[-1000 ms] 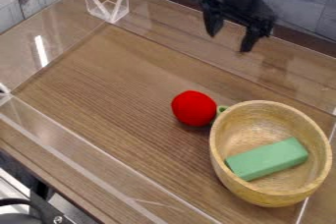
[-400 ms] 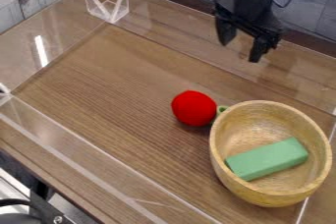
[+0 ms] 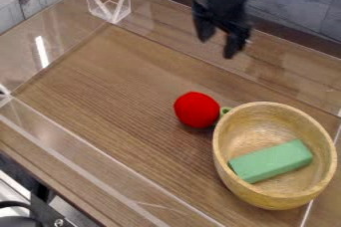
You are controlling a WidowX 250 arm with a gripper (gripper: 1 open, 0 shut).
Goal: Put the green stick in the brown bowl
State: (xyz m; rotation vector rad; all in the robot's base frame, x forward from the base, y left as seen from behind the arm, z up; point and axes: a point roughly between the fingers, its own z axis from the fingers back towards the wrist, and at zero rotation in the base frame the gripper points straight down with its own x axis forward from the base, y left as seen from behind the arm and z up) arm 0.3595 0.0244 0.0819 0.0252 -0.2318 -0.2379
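Observation:
The green stick [image 3: 270, 161], a flat light-green bar, lies inside the brown bowl [image 3: 234, 121] at the front right of the table. My gripper [image 3: 218, 39] hangs at the back of the table, well above and behind the bowl. Its two dark fingers point down and stand apart, open, with nothing between them.
A red ball [image 3: 197, 109] with a small green stem rests just left of the bowl, touching its rim. Clear acrylic walls [image 3: 40, 52] fence the wooden table, with a clear bracket [image 3: 108, 4] at the back left corner.
My gripper has swung left along the back of the table after drifting right. The stick, bowl and ball have not moved.

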